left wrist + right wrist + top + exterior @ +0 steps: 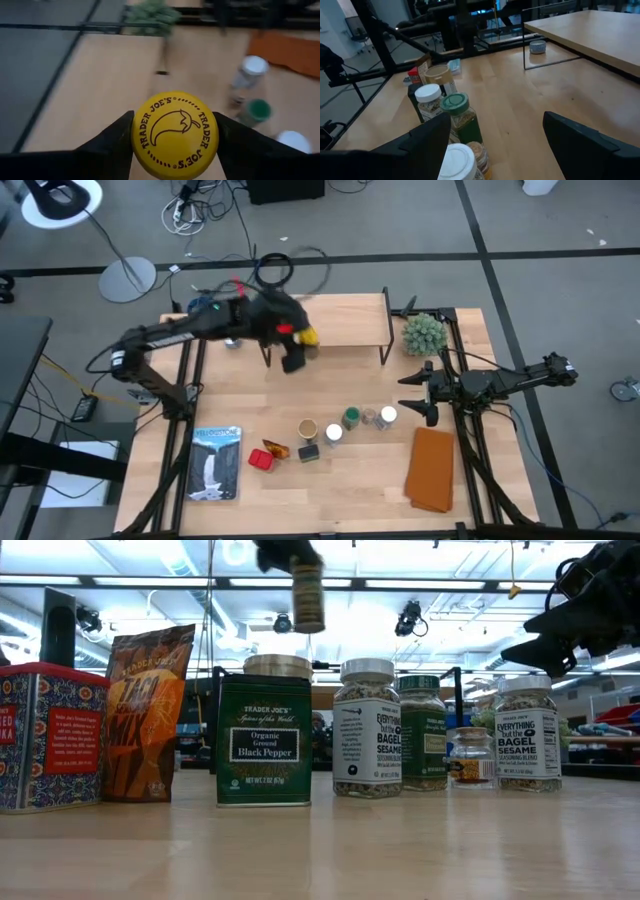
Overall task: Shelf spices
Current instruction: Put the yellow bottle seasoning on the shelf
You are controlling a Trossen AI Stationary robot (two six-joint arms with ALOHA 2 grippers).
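Observation:
My left gripper (297,340) is shut on a yellow-lidded spice jar (306,335), high in the air near the front edge of the shelf (345,320), a light-wood board on black legs. In the low view the jar (307,595) hangs well above the row of spices. On the table stand a tan-lidded jar (308,428), a dark box (309,451), white-lidded jars (333,434) (388,415), a green-lidded jar (351,418), a red tin (260,459) and an orange packet (275,447). My right gripper (415,390) is open and waits right of the row. My left gripper (175,137) pinches the jar between its two fingers (112,145), one on each side of the yellow lid's rim (141,135). The fingers come from above, pointing down. The jar hangs upright below them, lifted clear of table and shelf.
A spiky green plant (423,333) stands at the shelf's right end. A flat silver tin (537,46) lies just left of the shelf. A booklet (215,463) lies near the table's left front, and an orange cloth (432,470) at the right front. Bare wood lies between the shelf and the spice row.

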